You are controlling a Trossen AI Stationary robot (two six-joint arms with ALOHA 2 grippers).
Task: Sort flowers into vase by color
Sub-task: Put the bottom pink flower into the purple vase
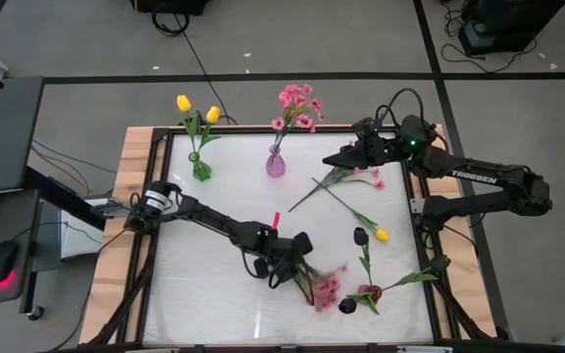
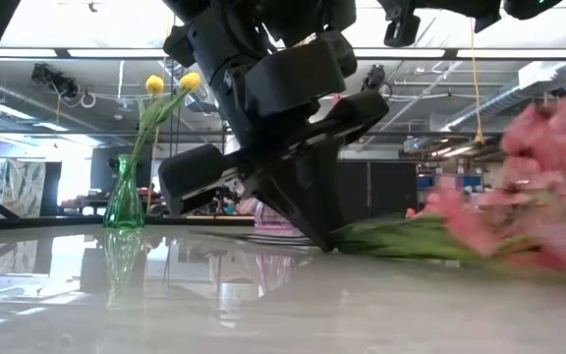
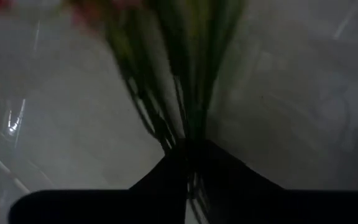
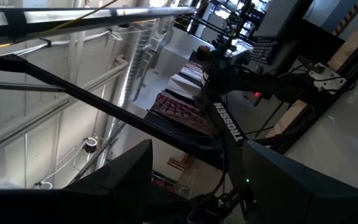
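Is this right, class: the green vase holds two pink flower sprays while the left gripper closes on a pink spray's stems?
Not quite. The green vase holds two yellow tulips, as the high view shows. The left gripper does close on the pink spray by its stems.

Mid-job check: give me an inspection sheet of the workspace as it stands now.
Surface: white table, glossy.
Job's things: yellow tulips in green vase; pink blossoms in pink vase; loose pink spray, yellow tulip lying flat; dark tulips in red vase.
Clutter: nothing seen.
Grippers: left gripper low, jaws closed on pink spray stems; right gripper raised at the far edge, jaws open.
Cables: black cable on floor.
Surroundings: computer mouse on side desk.
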